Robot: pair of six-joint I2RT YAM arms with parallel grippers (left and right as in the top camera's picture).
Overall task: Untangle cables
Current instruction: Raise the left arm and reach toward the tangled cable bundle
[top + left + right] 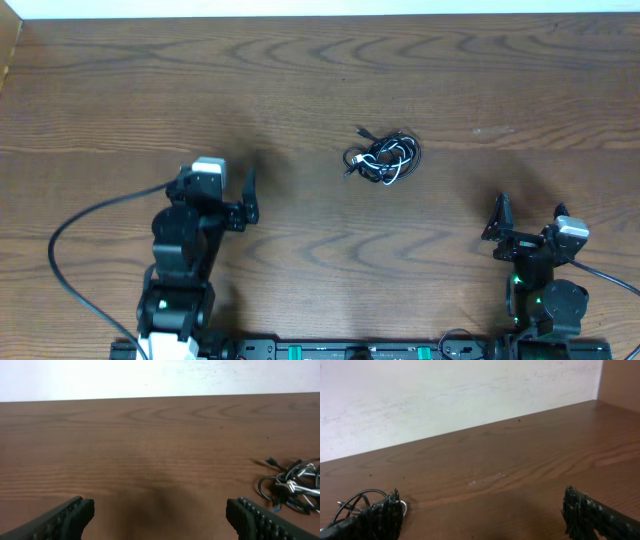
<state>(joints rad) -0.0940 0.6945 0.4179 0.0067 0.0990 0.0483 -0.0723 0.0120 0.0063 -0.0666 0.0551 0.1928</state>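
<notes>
Overhead view: the wooden table (320,70) is carrying both arms at its near edge and one heap of cords near its middle.
Left arm (180,250): is standing at the near left, well apart from the heap.
Right arm (545,295): is standing at the near right, also well apart from the heap.
Left gripper (160,507): jaws are standing wide apart over bare wood, gripping nothing.
Right gripper (482,500): jaws are spreading fully, holding nothing.
Cables (383,158): are lying knotted together in one small heap on the table, between the two arms and farther back, touching neither gripper.
White cable (397,166): is looping through the black strands on the heap's right side.
Black plug end (362,133): is sticking out at the heap's far left.
</notes>
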